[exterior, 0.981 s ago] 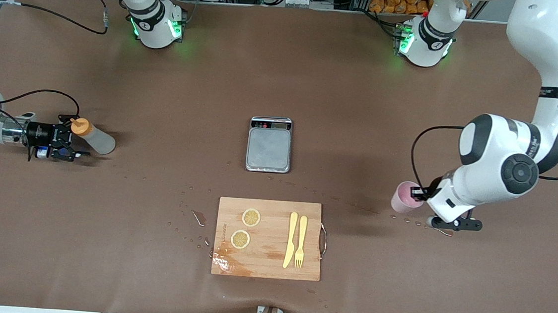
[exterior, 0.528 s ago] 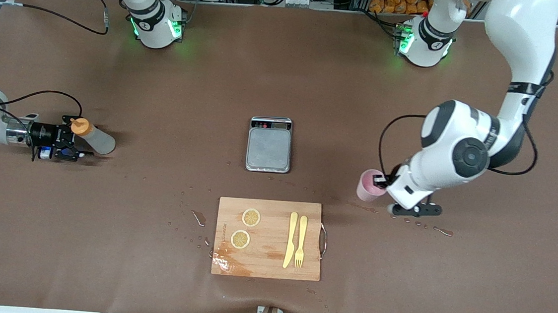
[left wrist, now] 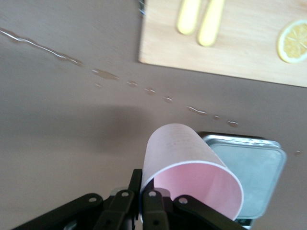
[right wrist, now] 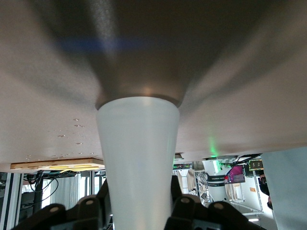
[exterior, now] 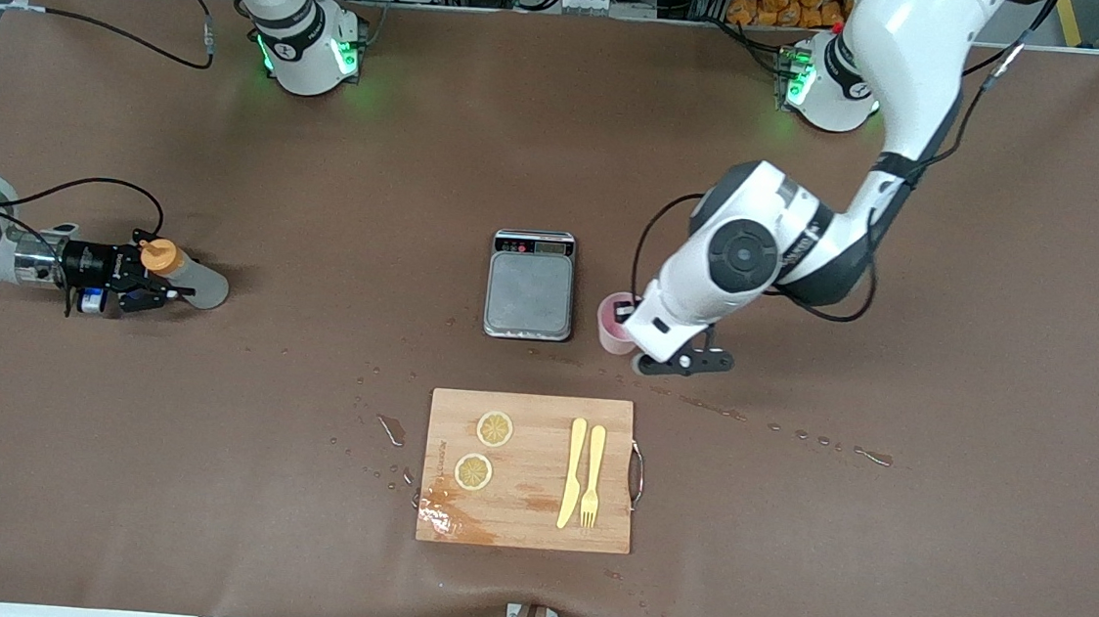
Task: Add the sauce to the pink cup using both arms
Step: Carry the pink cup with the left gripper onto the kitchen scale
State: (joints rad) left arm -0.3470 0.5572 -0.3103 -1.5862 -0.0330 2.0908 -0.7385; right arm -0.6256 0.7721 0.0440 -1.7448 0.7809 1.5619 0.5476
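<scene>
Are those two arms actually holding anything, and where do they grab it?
Yes. The left gripper holds the pink cup at its rim, beside the scale. The right gripper grips the sauce bottle around its body.

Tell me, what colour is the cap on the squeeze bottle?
Orange. The cap on the squeeze bottle shows best in the front view, at the right arm's end of the table.

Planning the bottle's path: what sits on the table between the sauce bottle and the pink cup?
In the front view, only the grey scale, beside the pink cup; from the sauce bottle to it the table is bare.
</scene>
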